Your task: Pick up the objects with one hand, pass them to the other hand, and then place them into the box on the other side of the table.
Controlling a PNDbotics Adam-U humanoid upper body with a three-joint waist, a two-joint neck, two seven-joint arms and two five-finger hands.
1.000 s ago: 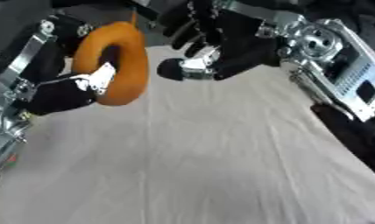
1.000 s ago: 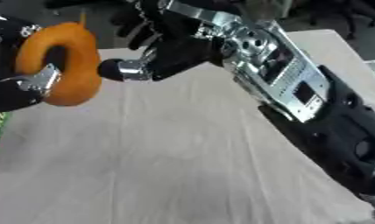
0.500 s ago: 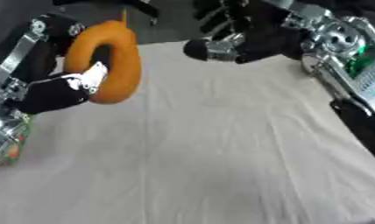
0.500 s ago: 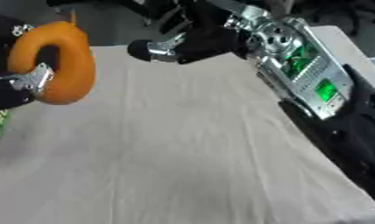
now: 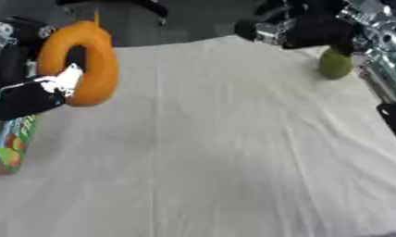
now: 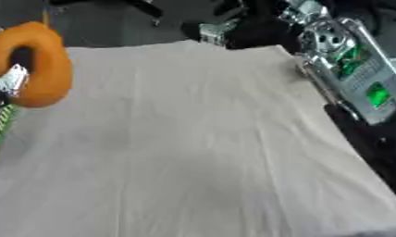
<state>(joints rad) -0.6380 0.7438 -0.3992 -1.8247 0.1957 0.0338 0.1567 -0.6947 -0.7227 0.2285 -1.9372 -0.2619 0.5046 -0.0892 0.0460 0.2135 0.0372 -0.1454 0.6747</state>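
**Handover done: ring in the left hand, right arm pulling away**

The orange ring (image 5: 78,65) now sits in the left hand (image 5: 35,95) alone, held upright above the left edge of the white tablecloth (image 5: 233,139), with a finger through its hole and the hand curled round its lower rim. A second ago the right hand (image 5: 302,30) was just beside the ring; it has since drawn back to the far right corner, near a green fruit (image 5: 336,64) lying on the cloth. Its fingers look open and hold nothing, though blur leaves that uncertain. A colourful box (image 5: 9,143) shows at the left edge, just below the ring. The pass appears finished, so the likely next step is lowering the ring into that box.
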